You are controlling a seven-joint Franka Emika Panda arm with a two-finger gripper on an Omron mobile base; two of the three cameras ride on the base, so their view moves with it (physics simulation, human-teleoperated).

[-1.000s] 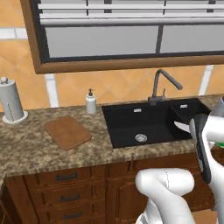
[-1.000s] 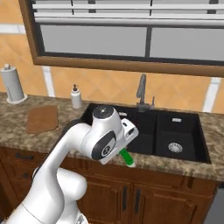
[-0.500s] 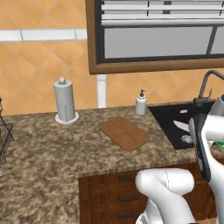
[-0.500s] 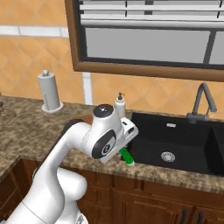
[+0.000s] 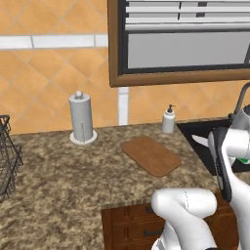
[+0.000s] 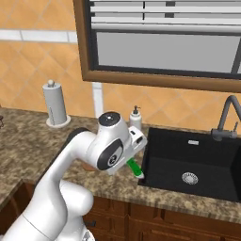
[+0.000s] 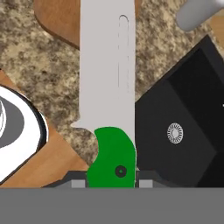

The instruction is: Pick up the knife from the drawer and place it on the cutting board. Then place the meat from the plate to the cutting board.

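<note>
The knife point(image 7: 107, 87) sits clamped by its green handle in the pincer point(image 7: 111, 177), blade running up the middle of the hand view over the speckled counter point(image 7: 52, 83). The cutting board point(image 5: 152, 155) lies bare at mid-frame, the black sink point(image 6: 188, 164) to its right.

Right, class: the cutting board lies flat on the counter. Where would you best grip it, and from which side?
Take the cutting board by its front rounded edge, nearest the counter's front, coming in low from the robot's side. It lies flat and thin, so a grip from above has only its edges to close on, and the soap bottle stands behind it.
</note>
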